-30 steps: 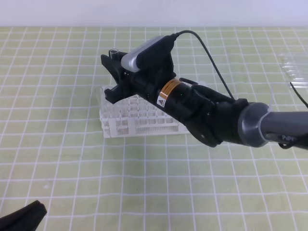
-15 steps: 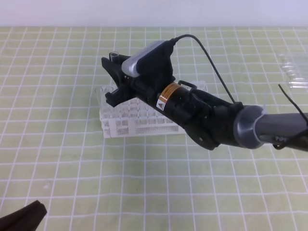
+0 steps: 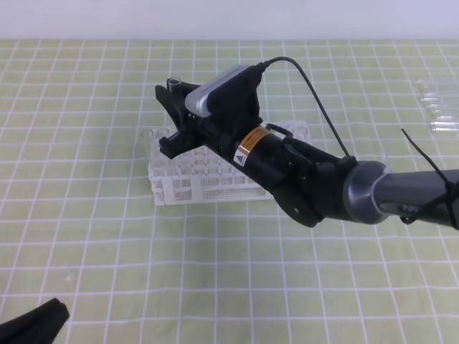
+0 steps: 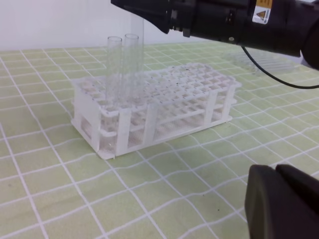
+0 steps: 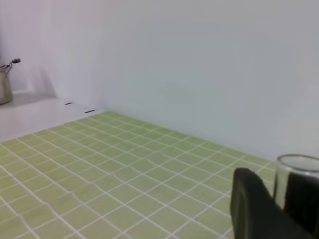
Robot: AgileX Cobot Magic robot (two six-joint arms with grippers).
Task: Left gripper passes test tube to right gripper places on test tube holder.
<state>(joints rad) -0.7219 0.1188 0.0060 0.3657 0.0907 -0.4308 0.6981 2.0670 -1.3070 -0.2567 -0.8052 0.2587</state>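
Note:
My right gripper (image 3: 166, 119) hangs over the left end of the white test tube holder (image 3: 215, 188), shut on an upright clear test tube (image 3: 172, 83). From the left wrist view the test tube (image 4: 137, 24) drops from the right gripper (image 4: 144, 14) towards the holder (image 4: 199, 94). The right wrist view shows the tube's rim (image 5: 298, 162) between the dark fingers (image 5: 249, 204). My left gripper (image 3: 34, 324) rests at the near left corner, shut and empty, its black fingers (image 4: 284, 199) low in its own view.
Two more clear tubes (image 4: 114, 69) stand in the holder's left end, right beside the held one. A heap of clear tubes (image 3: 439, 107) lies at the far right. The right arm's black cable (image 3: 315, 93) loops above the holder.
The right gripper has sunk slightly and shifted a little right with the tube. The left gripper has not moved.

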